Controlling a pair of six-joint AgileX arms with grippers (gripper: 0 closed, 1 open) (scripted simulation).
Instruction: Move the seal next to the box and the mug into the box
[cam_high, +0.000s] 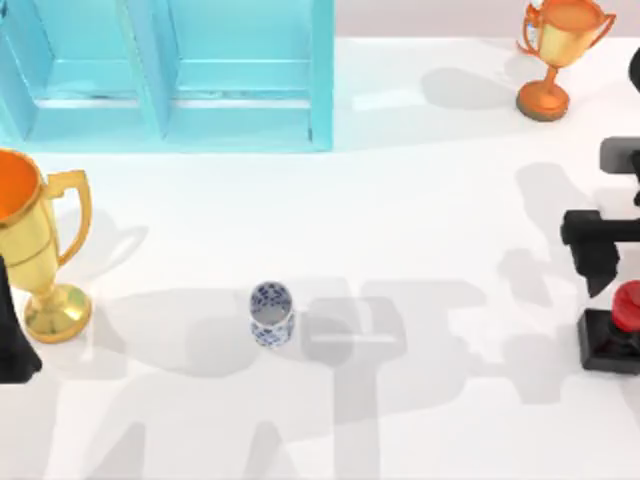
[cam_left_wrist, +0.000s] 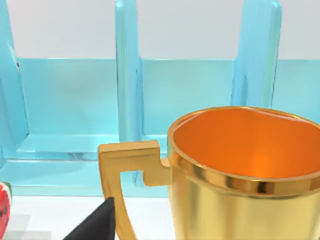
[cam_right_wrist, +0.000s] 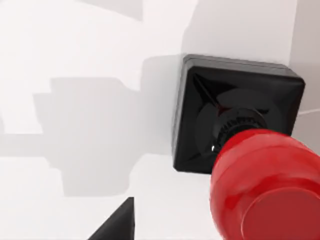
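The mug (cam_high: 271, 313), white with a blue pattern, stands upright in the middle of the table. At the right edge sits the seal (cam_high: 603, 345), its red knob on a black square base. My right gripper (cam_high: 600, 272) hovers just behind and above it, open and holding nothing. In the right wrist view the seal (cam_right_wrist: 210, 110) lies below, with one fingertip (cam_right_wrist: 117, 222) off to its side. The blue box (cam_high: 322, 80) stands at the back left. My left gripper (cam_high: 14, 352) rests open at the left edge beside a golden trophy.
A large golden trophy (cam_high: 35, 245) stands at the left, close in front of the left wrist camera as the trophy (cam_left_wrist: 240, 175), with the box (cam_left_wrist: 127, 75) behind it. A smaller orange-gold trophy (cam_high: 557, 55) stands at the back right.
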